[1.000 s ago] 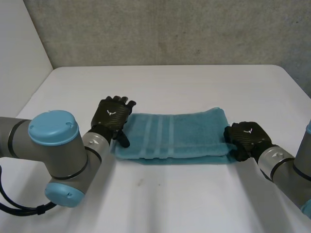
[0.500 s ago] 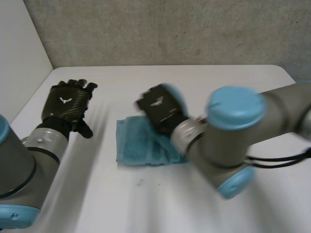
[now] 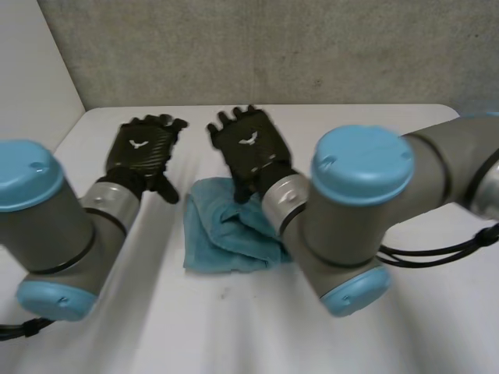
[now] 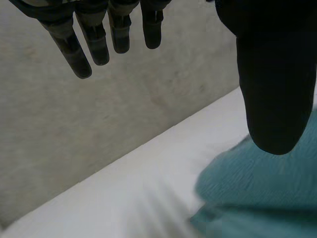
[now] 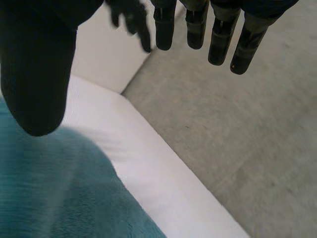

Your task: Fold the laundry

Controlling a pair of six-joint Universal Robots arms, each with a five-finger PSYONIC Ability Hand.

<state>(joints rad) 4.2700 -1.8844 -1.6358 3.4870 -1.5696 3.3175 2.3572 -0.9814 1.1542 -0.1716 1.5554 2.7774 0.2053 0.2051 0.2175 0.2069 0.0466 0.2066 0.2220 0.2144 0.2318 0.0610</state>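
The teal towel [image 3: 222,234] is lying on the white table [image 3: 390,132] as a compact, roughly square bundle with no clear long axis. The right hand [image 3: 251,146] is hovering over the towel's far edge, fingers straight and spread, holding nothing, its forearm crossing the towel's right side. The left hand [image 3: 144,149], equally open and empty, is hanging off the towel's left side, apart from it. The right hand is nearer, so any further fold is probably falling to it.
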